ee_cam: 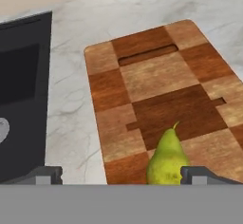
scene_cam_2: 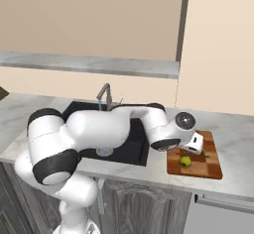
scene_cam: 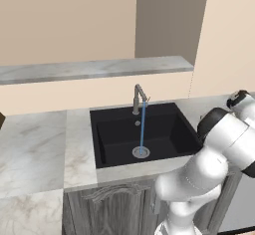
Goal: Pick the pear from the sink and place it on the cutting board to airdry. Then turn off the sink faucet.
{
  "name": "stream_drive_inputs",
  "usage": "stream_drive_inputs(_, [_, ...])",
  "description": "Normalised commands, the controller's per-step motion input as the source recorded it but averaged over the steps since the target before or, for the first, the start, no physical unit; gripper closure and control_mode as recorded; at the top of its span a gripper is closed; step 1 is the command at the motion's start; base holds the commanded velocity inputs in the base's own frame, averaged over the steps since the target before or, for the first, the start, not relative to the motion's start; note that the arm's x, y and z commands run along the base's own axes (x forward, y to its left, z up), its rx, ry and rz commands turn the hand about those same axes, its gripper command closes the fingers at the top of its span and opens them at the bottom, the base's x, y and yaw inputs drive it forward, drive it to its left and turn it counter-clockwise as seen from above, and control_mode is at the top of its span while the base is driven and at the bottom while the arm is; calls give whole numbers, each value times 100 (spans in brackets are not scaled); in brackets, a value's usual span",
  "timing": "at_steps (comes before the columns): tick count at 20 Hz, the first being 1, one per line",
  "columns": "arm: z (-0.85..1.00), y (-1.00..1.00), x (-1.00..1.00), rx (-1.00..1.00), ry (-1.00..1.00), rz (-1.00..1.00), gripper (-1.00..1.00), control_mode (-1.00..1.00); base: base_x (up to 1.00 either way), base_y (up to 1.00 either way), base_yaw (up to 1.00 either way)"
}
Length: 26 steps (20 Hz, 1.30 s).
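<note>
The yellow-green pear [ee_cam: 166, 159] lies on the checkered wooden cutting board [ee_cam: 156, 76], near its front edge. My gripper [ee_cam: 123, 175] hovers just above it, open, its fingertips [ee_cam: 199, 174] spread wide, and the pear sits nearer the right one. From the right base camera, the pear [scene_cam_2: 185, 161] rests on the cutting board [scene_cam_2: 206, 164] right under my gripper [scene_cam_2: 191, 151]. The black sink [scene_cam: 114, 134] lies left of the board. A blue stream of water runs from the sink faucet [scene_cam: 138, 98] down to the drain ring [scene_cam: 141, 152].
Grey-white marble counter [scene_cam: 35, 144] surrounds the sink, with a raised marble ledge [scene_cam: 94, 69] behind it. My arm [scene_cam_2: 99, 129] reaches across the basin's right side. A beige wall [scene_cam_2: 218, 44] stands behind the board. Cabinet doors [scene_cam: 109, 209] sit below.
</note>
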Motion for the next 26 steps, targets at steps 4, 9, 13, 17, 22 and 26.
stream_drive_inputs(4, [86,15,0,-9,1,10,-100,-100,0,0,0])
stream_drive_inputs(9, [94,1,-3,-5,4,11,-100,-100,0,0,0])
stream_drive_inputs(13, [45,0,-29,0,-2,4,-100,-100,0,0,0])
stream_drive_inputs(17, [34,2,-46,0,-8,0,-100,-100,0,0,0])
stream_drive_inputs(22, [54,7,-36,0,-3,0,-100,-100,0,0,0])
stream_drive_inputs(26, [51,22,-26,0,0,0,-100,-100,0,0,0])
